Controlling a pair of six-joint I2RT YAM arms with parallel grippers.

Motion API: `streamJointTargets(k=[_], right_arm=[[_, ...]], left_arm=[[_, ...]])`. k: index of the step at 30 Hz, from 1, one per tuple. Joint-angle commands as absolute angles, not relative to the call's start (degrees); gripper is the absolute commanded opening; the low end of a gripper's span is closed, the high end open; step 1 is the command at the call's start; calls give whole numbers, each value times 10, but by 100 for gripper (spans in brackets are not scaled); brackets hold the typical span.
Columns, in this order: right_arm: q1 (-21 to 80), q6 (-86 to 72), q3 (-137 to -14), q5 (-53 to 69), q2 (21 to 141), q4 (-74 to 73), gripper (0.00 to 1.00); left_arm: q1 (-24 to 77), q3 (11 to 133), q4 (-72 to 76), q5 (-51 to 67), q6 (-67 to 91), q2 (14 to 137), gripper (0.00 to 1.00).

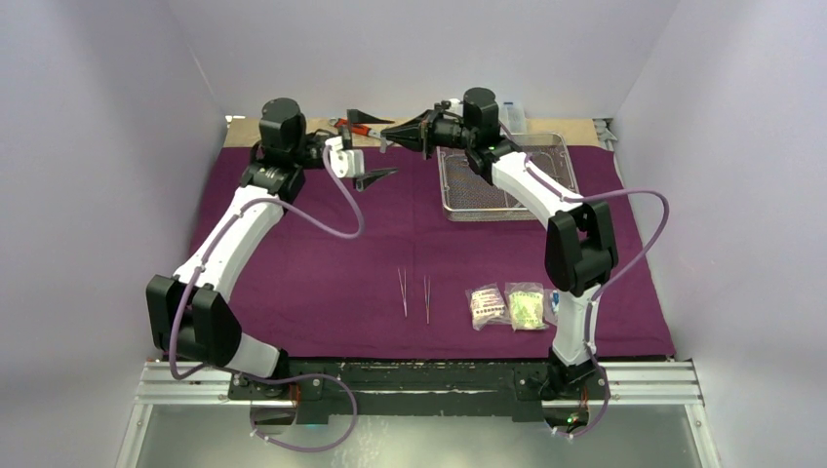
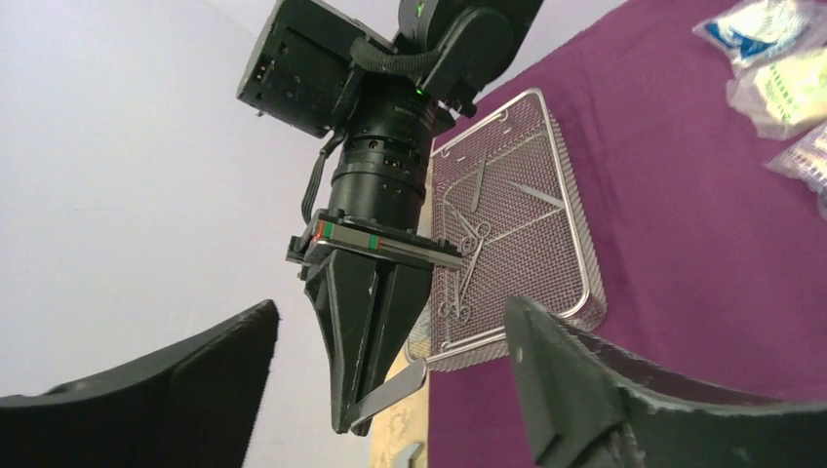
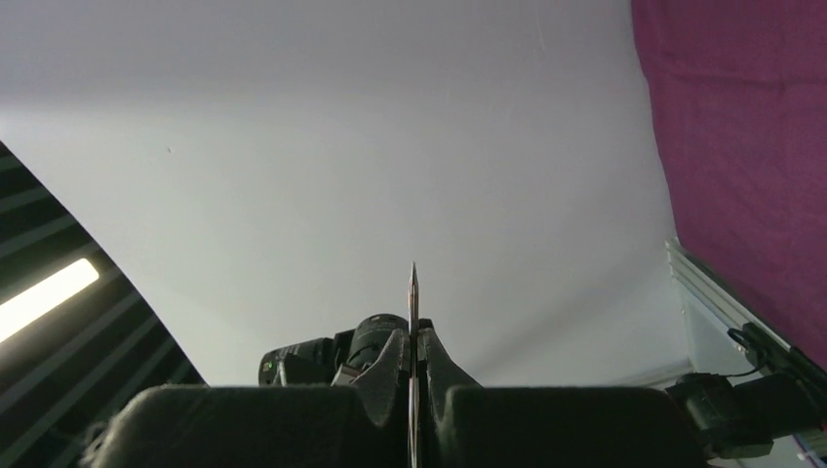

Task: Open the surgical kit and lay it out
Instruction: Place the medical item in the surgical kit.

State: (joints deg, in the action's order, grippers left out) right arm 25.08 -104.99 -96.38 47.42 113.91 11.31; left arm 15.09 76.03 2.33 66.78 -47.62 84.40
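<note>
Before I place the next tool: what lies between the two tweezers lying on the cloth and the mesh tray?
Nothing but bare purple cloth, as the top view shows.

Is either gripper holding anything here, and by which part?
The right gripper is shut on slim steel tweezers, pinching the shaft, with the pointed tip poking past its fingertips. The left gripper is open, holding nothing.

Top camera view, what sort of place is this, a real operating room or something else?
Probably a robot test booth, not a clinic: plain pale walls box in the workspace, two robot arms are bolted to a metal rail at the near edge, and a purple cloth holds a mesh tray.
</note>
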Motion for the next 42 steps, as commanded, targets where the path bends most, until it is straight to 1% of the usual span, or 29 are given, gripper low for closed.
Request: streamJointTargets(k=[1, 4, 6, 10, 13, 15, 18, 20, 23, 27, 32, 38, 40, 42], right_arm=[[249, -1028, -959, 452, 1105, 136, 0], [249, -995, -961, 428, 1105, 111, 0], [249, -954, -963, 406, 1106, 85, 0], [252, -817, -973, 329, 1108, -12, 0], [267, -697, -980, 257, 1105, -107, 0], [287, -625, -979, 191, 1099, -159, 0], [335, -539, -978, 85, 1097, -233, 0], [373, -509, -972, 17, 1097, -279, 0], [429, -497, -925, -55, 1085, -303, 0], [494, -509, -862, -78, 1082, -299, 0], [553, -520, -861, -105, 1120, -330, 0], [567, -539, -847, -94, 1151, -314, 0], [569, -549, -848, -94, 1160, -316, 4], [576, -558, -852, -108, 1166, -322, 10]], left_arm=[[152, 748, 19, 667, -477, 799, 93], [152, 728, 9, 654, -469, 778, 97], [152, 711, 23, 642, -427, 759, 99], [152, 687, 110, 565, -163, 732, 99], [151, 692, 93, 495, -2, 727, 99], [151, 707, 37, 431, 64, 723, 99], [151, 753, -117, 294, 87, 724, 99], [151, 764, -177, 201, 91, 715, 99], [151, 726, -197, 92, 110, 673, 99], [151, 647, -184, -12, 131, 596, 99], [150, 586, -180, -69, 139, 550, 99], [150, 564, -180, -81, 138, 548, 99], [150, 569, -187, -83, 137, 552, 99], [151, 572, -197, -86, 135, 555, 99]])
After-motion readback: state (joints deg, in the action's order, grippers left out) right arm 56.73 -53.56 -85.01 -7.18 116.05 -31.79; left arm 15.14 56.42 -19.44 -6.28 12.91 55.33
